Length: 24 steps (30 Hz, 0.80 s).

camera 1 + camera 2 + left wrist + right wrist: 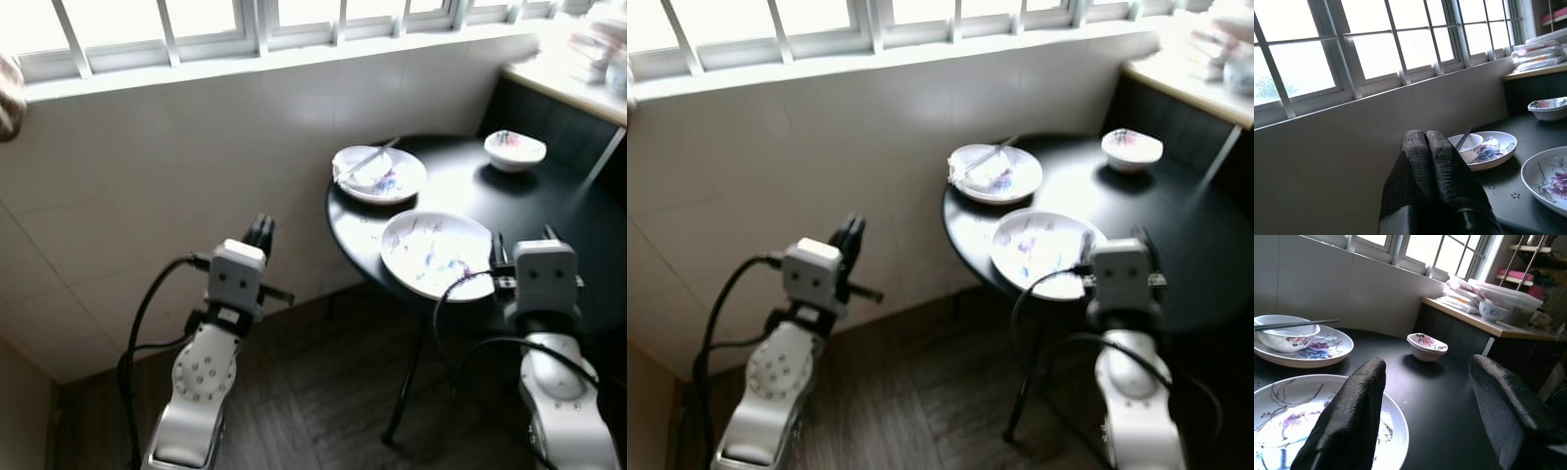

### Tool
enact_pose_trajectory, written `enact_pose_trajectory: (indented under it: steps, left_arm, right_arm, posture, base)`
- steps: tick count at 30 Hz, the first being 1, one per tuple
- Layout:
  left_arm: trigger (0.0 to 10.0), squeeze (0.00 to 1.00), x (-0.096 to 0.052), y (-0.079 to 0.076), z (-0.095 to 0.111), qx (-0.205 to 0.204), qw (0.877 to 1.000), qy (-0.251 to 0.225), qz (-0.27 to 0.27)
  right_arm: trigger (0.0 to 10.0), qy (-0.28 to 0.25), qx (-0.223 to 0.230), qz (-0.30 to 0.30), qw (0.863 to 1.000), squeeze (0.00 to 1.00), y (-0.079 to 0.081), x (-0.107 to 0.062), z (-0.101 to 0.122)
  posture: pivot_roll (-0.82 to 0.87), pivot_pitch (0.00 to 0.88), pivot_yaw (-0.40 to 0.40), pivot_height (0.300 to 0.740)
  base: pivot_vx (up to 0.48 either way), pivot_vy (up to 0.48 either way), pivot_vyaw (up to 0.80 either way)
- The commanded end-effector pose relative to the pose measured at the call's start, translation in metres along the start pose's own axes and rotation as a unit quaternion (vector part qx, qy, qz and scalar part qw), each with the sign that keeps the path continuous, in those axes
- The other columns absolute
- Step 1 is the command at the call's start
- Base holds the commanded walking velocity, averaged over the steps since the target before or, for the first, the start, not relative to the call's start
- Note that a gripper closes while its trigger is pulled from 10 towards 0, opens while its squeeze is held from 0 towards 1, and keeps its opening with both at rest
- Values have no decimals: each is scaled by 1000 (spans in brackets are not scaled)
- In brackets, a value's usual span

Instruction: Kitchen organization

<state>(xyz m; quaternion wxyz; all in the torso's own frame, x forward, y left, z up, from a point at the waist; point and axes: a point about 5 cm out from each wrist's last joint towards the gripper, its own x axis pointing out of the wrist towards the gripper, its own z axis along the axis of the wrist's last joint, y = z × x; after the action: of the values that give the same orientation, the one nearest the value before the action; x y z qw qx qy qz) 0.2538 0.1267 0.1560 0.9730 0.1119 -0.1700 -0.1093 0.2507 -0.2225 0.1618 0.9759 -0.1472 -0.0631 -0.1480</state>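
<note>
Bare black table (563,211) between large plate (436,253) and small bowl (514,149).

Likely a home kitchen — floral plates (437,252) on a round table (549,211) under a tiled, barred window (196,29).

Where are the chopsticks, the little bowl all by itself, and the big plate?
chopsticks (1295,324), right wrist view, mid-shaft.
little bowl (514,149), left eye view, its rim.
big plate (436,253), left eye view, painted centre.

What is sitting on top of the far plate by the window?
A small bowl sits on the far plate, with chopsticks lying across the bowl's rim. The plate's middle under the bowl is hidden.
</note>
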Motion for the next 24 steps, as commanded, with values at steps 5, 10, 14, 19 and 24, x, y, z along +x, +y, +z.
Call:
enact_pose_trajectory:
  steps: [5,10,14,19,24]
  left_arm:
    - [10000,0,0,3,0,5,1000,3,3]
    - [10000,0,1,3,0,5,1000,3,6]
    - [10000,0,1,3,0,6,1000,3,7]
    - [10000,0,1,3,0,7,1000,3,7]
    - [10000,0,2,2,0,6,1000,3,5]
  right_arm:
    - [10000,68,104,-11,992,0,-8,14,-14]
    - [10000,125,307,-54,942,0,-25,32,-31]
    - [10000,131,347,-90,924,0,-40,40,-39]
    - [10000,158,396,-100,899,0,-44,48,-47]
    - [10000,213,429,-55,876,0,-30,49,-68]
  posture:
    - [38,0,-4,740]
    - [48,0,-11,740]
    - [52,0,-13,740]
    - [52,0,-13,740]
    - [51,0,-8,740]
  base:
    - [0,0,0]
    - [0,0,0]
    - [0,0,0]
    - [0,0,0]
    - [0,0,0]
